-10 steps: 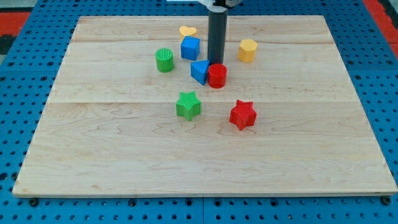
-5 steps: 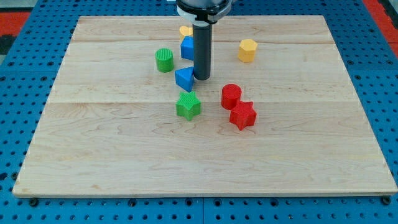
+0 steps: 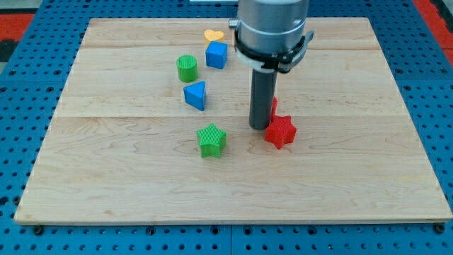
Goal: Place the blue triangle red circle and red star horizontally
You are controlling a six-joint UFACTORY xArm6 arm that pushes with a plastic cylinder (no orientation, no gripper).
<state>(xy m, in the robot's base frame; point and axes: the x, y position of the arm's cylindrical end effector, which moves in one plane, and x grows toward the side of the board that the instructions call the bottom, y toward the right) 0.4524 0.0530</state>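
Note:
My tip (image 3: 259, 127) rests on the board just left of the red star (image 3: 280, 132), close to or touching it. The red circle (image 3: 273, 107) is mostly hidden behind the rod, just above the star. The blue triangle (image 3: 195, 95) lies up and to the left of my tip, apart from it, below the green cylinder.
A green star (image 3: 211, 140) lies left of my tip and slightly lower. A green cylinder (image 3: 187, 68), a blue cube (image 3: 216, 54) and a yellow heart (image 3: 213, 35) sit near the view's top. The arm's body hides the area where a yellow block stood earlier.
My tip moved down and right, from beside the blue triangle to beside the red star. The blue triangle slid left. The green star shifted down. The red circle was pushed down next to the red star.

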